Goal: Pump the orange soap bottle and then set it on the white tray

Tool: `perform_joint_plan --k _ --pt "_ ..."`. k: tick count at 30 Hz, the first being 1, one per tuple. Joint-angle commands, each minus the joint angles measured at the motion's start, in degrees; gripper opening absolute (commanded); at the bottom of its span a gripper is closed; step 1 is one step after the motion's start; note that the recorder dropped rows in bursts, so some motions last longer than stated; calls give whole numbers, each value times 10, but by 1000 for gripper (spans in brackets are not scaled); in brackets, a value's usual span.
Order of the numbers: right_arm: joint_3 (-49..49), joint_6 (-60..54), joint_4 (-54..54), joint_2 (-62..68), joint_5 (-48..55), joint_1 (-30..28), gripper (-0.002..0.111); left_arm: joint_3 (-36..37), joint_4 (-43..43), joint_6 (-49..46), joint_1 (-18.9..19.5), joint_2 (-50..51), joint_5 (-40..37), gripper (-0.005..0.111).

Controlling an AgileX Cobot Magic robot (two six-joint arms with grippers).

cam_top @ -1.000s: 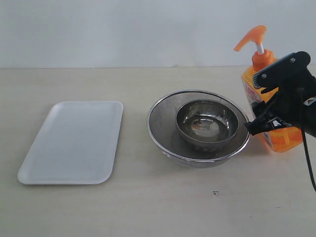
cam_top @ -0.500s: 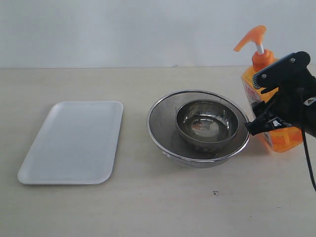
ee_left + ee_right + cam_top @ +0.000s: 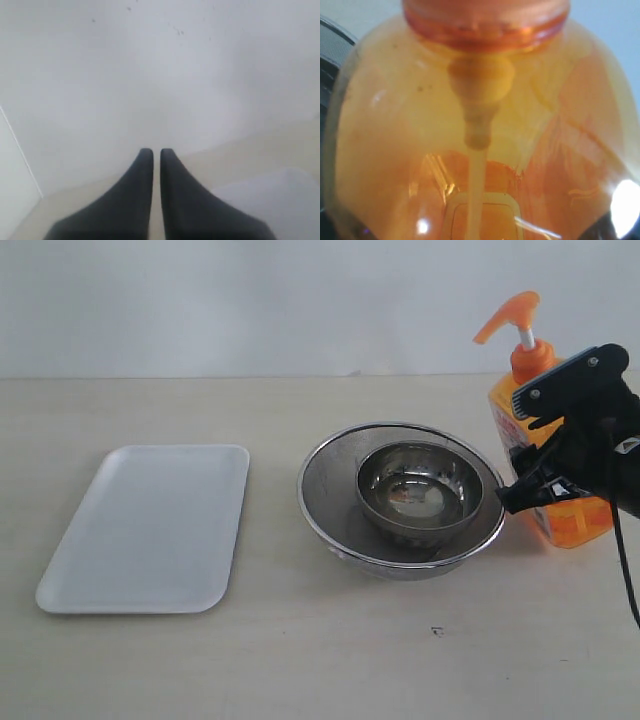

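Gripped by the right pincer (image 3: 513, 450) at the right edge of the surface (image 3: 330, 660), the soap bottle (image 3: 575, 525) should be kept upright while pumped by the closed left pincer (image 3: 156, 152).

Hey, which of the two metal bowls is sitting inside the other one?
The smaller, deeper bowl; it sits nested in the wider bowl, whose rim rings it.

Tray (image 3: 150, 530) left, bottle (image 3: 577, 525) right — between them, inner bowl (image 3: 420, 490) in outer bowl (image 3: 328, 485).
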State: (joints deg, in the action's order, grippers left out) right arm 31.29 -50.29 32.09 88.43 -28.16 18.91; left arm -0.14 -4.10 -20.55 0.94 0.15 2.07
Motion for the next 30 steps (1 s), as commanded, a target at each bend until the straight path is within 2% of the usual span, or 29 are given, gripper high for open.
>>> perform_joint_plan --k 1,3,5,8,9,13,17,22,25,30 --pt "0 4 -13 -9 -31 1 0 1 -31 239 1 -1 73 5" --pt "0 4 -13 -9 -31 1 0 1 -34 391 1 -1 97 5" --pt "0 5 -13 -9 -31 1 0 1 15 458 0 -1 126 5" --pt "0 5 -13 -9 -34 1 0 -45 185 620 -15 19 134 5" --pt "0 5 -13 -9 -35 1 0 -69 288 706 -21 39 144 5" --pt "0 5 -13 -9 -34 1 0 -175 543 942 -29 167 168 5" --pt "0 13 -13 -9 -34 1 0 -274 752 1114 -29 318 270 5" --pt "0 29 -15 -9 -33 1 0 -378 953 1205 -29 493 446 5" --pt "0 29 -24 -9 -33 1 0 -411 950 1226 -29 585 512 5" --pt "0 29 -36 -9 -38 1 0 -421 929 1226 -29 674 539 5"
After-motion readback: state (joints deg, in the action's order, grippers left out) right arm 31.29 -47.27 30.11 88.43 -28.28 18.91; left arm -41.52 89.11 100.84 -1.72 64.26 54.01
